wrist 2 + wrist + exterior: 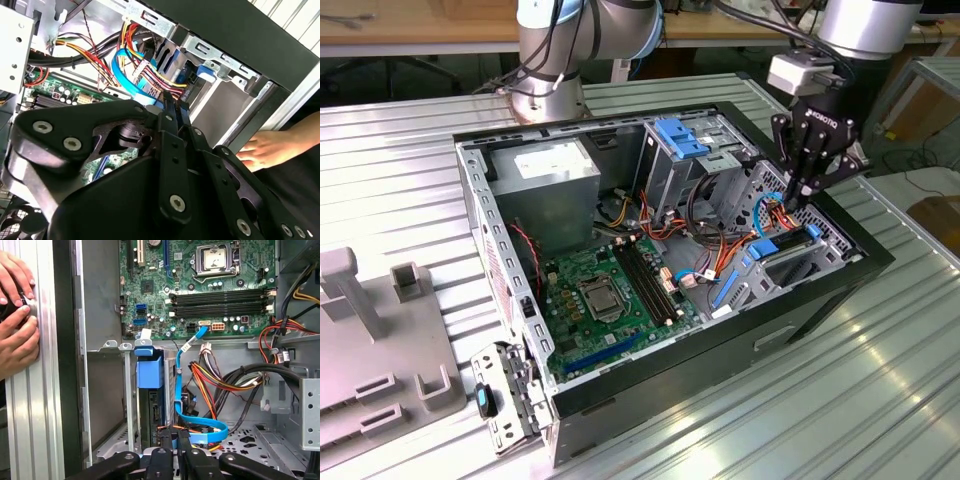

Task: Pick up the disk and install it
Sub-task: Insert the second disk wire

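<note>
Disk (150, 405) mostly hidden edge-on in bay by case (860, 262) front edge. Gripper (803, 192) points down just above it, fingers (172, 450) pressed together, holding nothing.

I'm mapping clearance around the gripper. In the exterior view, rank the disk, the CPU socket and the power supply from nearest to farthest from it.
From the gripper:
1. The disk, just below the fingertips in the case's bay at the exterior view's right.
2. The CPU socket, mid-motherboard, toward the left.
3. The power supply, in the case's far-left corner.
</note>
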